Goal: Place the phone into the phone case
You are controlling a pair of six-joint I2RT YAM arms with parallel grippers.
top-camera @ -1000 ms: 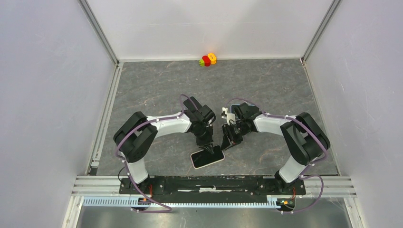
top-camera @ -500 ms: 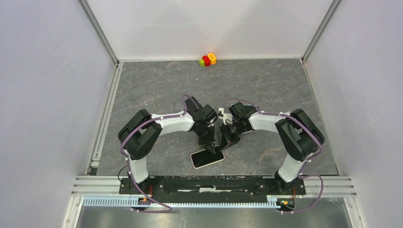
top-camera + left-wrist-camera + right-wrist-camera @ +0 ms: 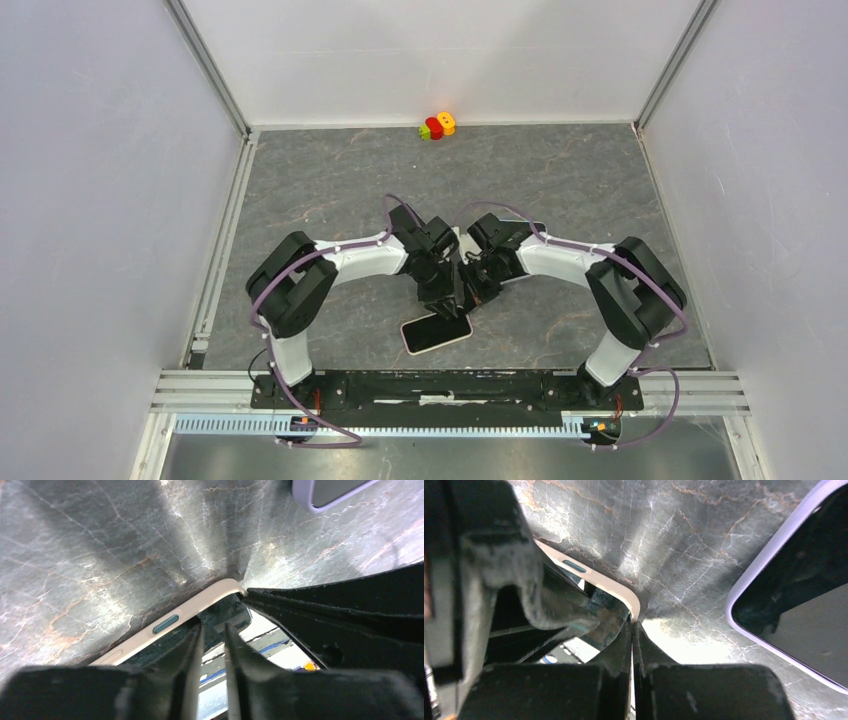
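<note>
Phone lies flat and screen-up on the table, near your front edge, about midway between the two arm bases.

Here are the risks, left to right. Your left jaws stand a sliver apart with nothing between them. Their fingertips are down on the glass just inside the far long edge. Pressing there could pin the phone or scuff the screen, and it gives you no hold, because the jaws are on top of the phone, not around it.

At the phone's far-right corner your right jaws are pressed together and hold nothing. Their tip is at the rounded rim and seems to touch it. If you push from there, I'd expect the phone to skid, or to spin about the left tips, rather than lift. If the tip rides up over the rim, it lands on the screen.

The two sets of jaws are also crowded just beside each other above that corner. A small sideways move by either could knock them together.

Further right, another cased phone lies near that corner but apart from it, with bare table between. A shoved phone could nudge it out of line. In the top view the right wrist hides part of it.

As for heading, the phone's long axis runs from near-left to far-right in the top view, closer to crosswise than to front-to-back. The side button sits on the far long edge. I cannot tell which short end is the top. The other phone's screen seems to face up, but the slices shown don't let me judge how its long axis sits against the phone's.
</note>
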